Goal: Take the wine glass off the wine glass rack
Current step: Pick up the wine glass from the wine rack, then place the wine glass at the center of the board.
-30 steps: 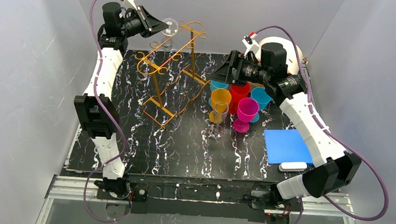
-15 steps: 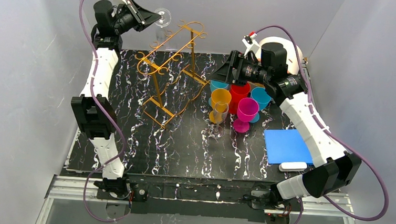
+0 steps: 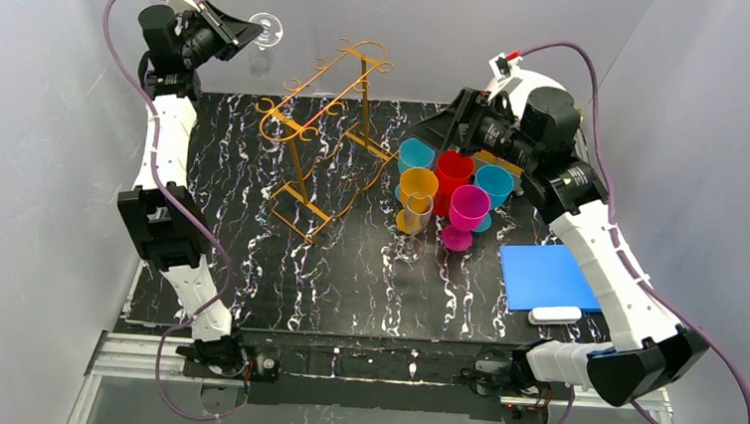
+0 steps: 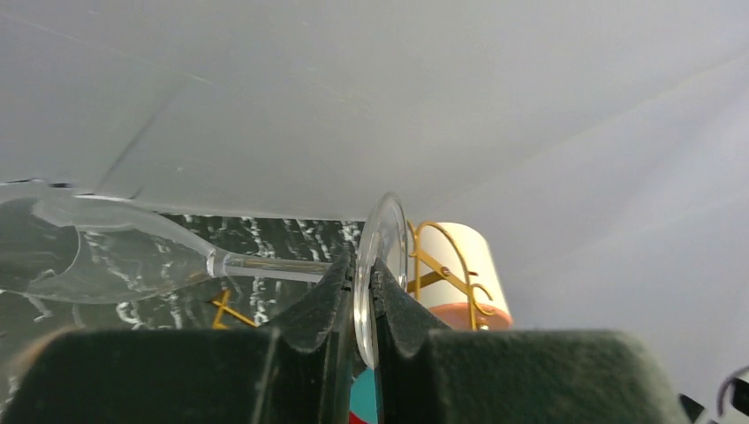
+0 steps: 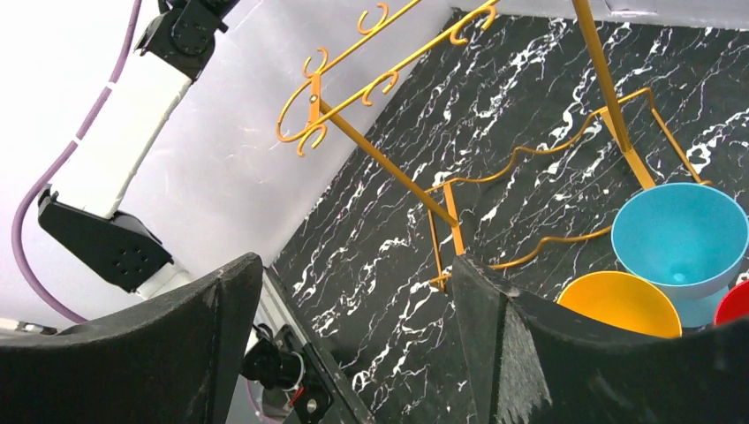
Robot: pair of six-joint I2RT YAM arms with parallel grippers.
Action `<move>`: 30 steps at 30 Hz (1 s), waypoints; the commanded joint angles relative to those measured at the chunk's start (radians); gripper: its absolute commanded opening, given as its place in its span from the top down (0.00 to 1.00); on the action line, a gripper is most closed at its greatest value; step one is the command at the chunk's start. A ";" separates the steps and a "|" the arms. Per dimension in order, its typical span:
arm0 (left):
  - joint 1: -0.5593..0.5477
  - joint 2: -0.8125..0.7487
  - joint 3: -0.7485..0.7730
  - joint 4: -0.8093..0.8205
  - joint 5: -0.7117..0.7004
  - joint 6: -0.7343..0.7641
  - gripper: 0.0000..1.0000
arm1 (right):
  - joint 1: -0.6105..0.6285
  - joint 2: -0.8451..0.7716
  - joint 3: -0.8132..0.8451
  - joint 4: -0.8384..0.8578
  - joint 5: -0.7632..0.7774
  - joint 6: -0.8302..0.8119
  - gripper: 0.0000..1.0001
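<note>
A clear wine glass (image 3: 265,33) hangs in the air at the back left, up and to the left of the gold wire wine glass rack (image 3: 328,119), clear of its rails. My left gripper (image 3: 247,31) is shut on the glass's round foot (image 4: 386,237). The stem and bowl (image 4: 88,256) point sideways to the left in the left wrist view, where a curl of the rack (image 4: 439,262) shows behind the foot. My right gripper (image 3: 439,129) hovers open over the coloured cups. Nothing sits between its fingers (image 5: 495,327), and the rack (image 5: 397,172) lies ahead of it.
Right of the rack stand coloured cups: two teal (image 3: 415,156) (image 3: 495,183), a red (image 3: 454,166), an orange (image 3: 418,187) and a magenta (image 3: 468,208), with a clear glass (image 3: 411,239) in front. A blue board (image 3: 543,276) and a white bar (image 3: 555,314) lie at the right.
My left arm has carried the wine glass up and to the left, away from the rack's top rails. My right arm has risen and swung slightly right, its jaws still open.
</note>
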 commanded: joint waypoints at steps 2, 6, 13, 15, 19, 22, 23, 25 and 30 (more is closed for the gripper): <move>0.001 -0.133 0.130 -0.339 -0.106 0.250 1.00 | 0.002 -0.045 -0.110 0.253 0.021 0.105 0.14; 0.002 -0.228 0.036 -0.514 -0.343 0.438 1.00 | 0.003 -0.023 -0.077 0.193 0.012 0.066 0.14; 0.019 -0.427 -0.204 -0.585 -0.447 0.529 1.00 | 0.002 -0.060 -0.050 0.089 0.183 -0.085 0.07; 0.019 -0.495 -0.283 -0.594 -0.444 0.522 1.00 | 0.001 -0.078 -0.080 0.114 0.224 -0.054 0.06; 0.018 -0.621 -0.438 -0.653 -0.506 0.561 1.00 | 0.002 -0.180 -0.223 0.247 0.314 0.071 0.05; 0.020 -0.700 -0.536 -0.693 -0.453 0.573 1.00 | 0.001 -0.261 -0.312 0.329 0.337 0.107 0.05; 0.018 -0.727 -0.568 -0.692 -0.417 0.574 1.00 | 0.002 -0.269 -0.320 0.314 0.332 0.108 0.05; 0.017 -0.774 -0.606 -0.710 -0.366 0.599 1.00 | 0.002 -0.283 -0.332 0.266 0.302 0.108 0.04; 0.013 -0.870 -0.739 -0.795 -0.181 0.658 1.00 | 0.001 -0.340 -0.390 0.269 0.049 0.127 0.01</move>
